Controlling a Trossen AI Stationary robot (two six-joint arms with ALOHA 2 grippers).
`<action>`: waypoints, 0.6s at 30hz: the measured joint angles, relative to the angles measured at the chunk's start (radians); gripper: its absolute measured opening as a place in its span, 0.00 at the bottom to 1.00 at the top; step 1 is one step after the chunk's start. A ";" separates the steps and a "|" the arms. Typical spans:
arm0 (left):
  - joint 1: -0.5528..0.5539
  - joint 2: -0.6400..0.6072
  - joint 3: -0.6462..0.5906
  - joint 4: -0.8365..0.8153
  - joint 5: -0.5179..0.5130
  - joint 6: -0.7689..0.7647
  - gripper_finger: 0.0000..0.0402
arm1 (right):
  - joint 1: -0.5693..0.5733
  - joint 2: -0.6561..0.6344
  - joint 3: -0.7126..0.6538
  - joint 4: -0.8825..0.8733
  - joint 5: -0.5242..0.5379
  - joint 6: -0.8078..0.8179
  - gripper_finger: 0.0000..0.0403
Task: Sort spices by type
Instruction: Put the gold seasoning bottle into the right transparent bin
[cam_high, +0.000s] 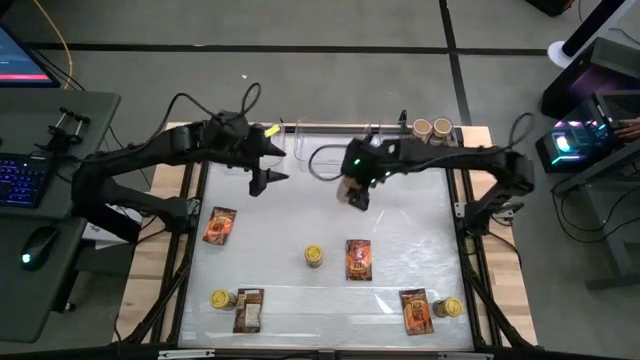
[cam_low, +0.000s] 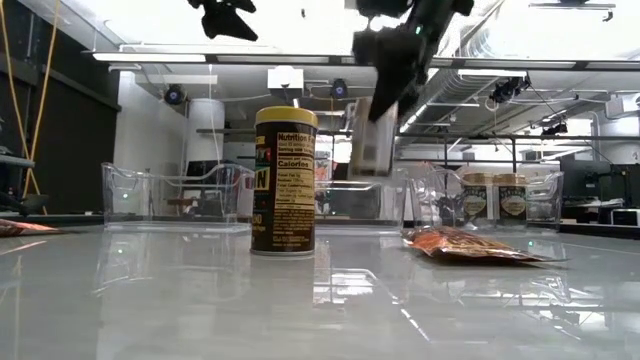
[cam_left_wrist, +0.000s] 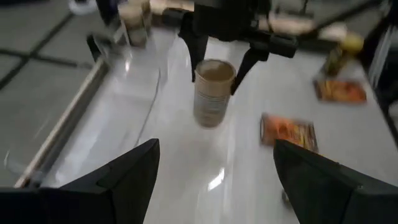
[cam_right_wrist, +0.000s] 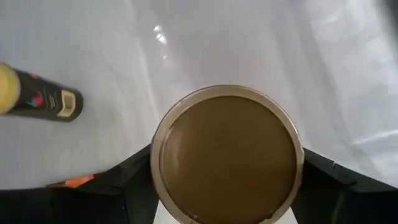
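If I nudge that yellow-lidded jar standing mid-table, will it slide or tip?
The yellow-lidded jar stands upright, tall for its narrow base, so a high push would probably tip it. Being round, it would likely roll once down. The table looks glossy, so a low push may slide it.

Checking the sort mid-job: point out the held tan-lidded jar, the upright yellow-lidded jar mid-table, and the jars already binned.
Held tan-lidded jar (cam_right_wrist: 227, 152), right wrist view, lid top.
Upright yellow-lidded jar (cam_low: 284, 182), low view, label.
Binned tan-lidded jars (cam_high: 431, 128), high view, lids.
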 joint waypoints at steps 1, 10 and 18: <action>0.003 -0.018 -0.045 0.064 0.012 -0.015 0.75 | -0.011 -0.025 0.011 -0.023 0.015 0.000 0.67; 0.009 -0.097 -0.439 0.568 0.036 -0.348 0.75 | -0.171 -0.253 0.018 -0.133 0.237 0.053 0.67; 0.009 -0.086 -0.461 0.601 0.012 -0.370 0.75 | -0.483 -0.233 0.017 -0.168 0.298 0.227 0.67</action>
